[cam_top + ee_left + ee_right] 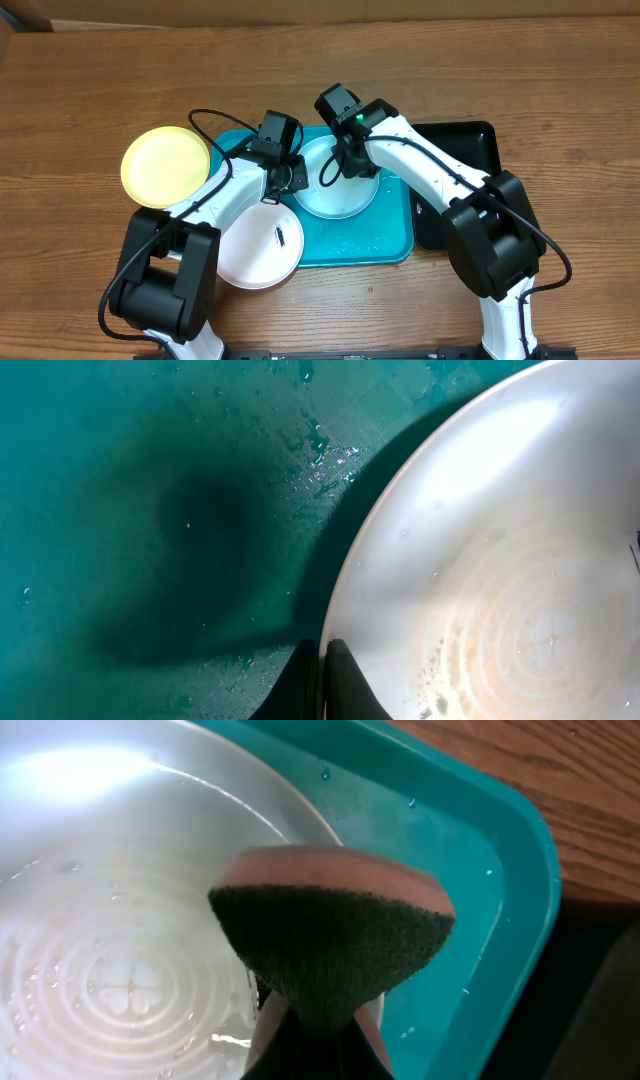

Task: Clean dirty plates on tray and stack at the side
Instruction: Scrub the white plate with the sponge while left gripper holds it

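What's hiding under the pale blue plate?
The turquoise tray is under it, and it looks wet around the pale blue plate. The bit of tray right beneath the plate is covered, so anything lying there can't be seen.

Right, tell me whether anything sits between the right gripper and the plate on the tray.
Only the sponge that the right gripper itself holds, hanging over the pale blue plate on the tray. Nothing else visible lies between them.

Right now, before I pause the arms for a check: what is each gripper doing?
The left gripper is closed on the rim of the pale blue plate.
The right gripper is closed on the sponge.
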